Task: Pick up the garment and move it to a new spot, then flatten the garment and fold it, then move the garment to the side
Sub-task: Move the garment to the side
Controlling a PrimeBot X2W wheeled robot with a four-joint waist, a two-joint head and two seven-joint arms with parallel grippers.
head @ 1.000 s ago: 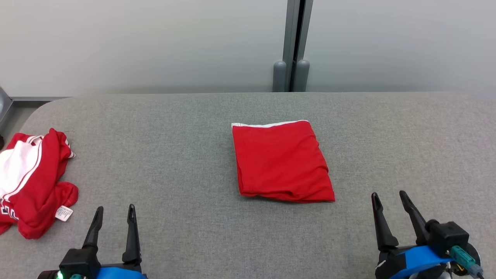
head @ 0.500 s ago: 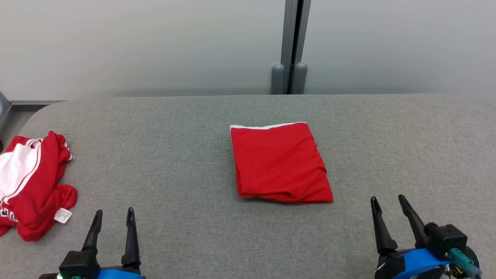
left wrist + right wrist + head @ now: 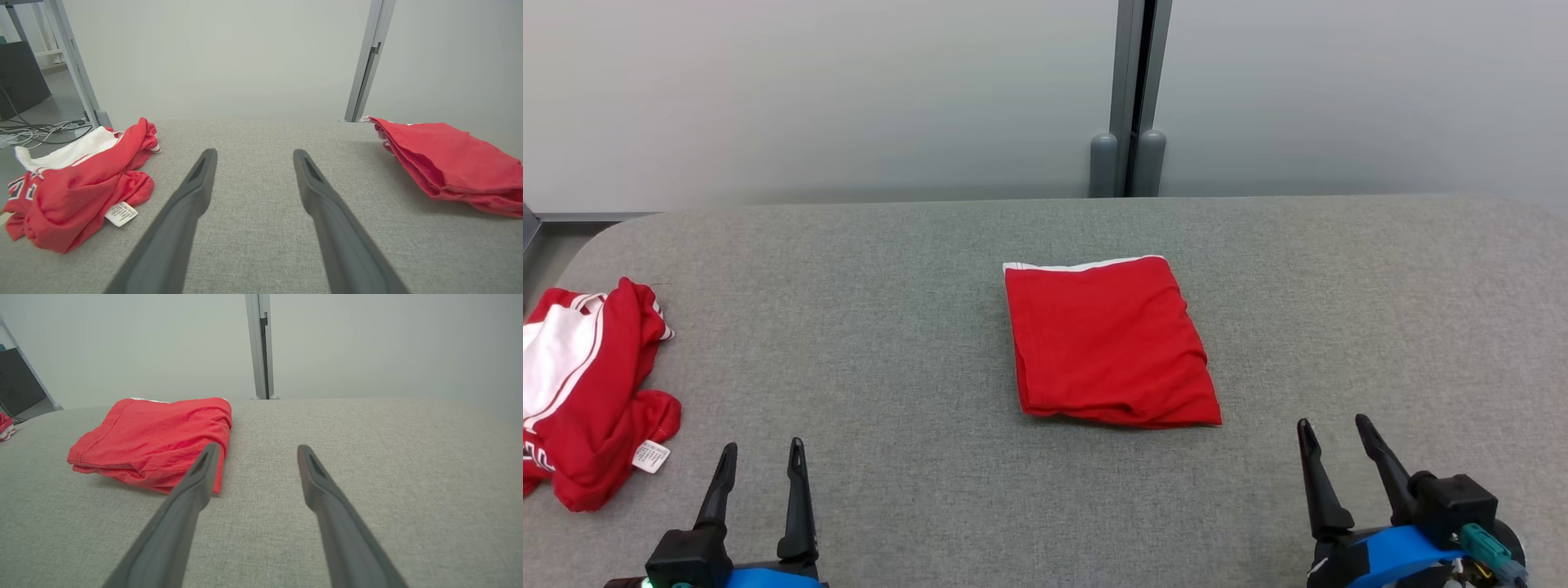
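1. Folded red garment [image 3: 1111, 343] is lying flat in the middle of the grey surface [image 3: 849, 269], with white trim along its far edge and nothing touching it.
2. Left gripper [image 3: 761, 446] is pointing along the surface at the near-left edge, jaws spread wide, holding nothing.
3. Right gripper [image 3: 1333, 421] is sitting near the garment's near-right corner, not touching it, jaws wide apart and empty.
4. Crumpled red-and-white garment [image 3: 588, 392] is lying at the far left, well apart from the folded one.
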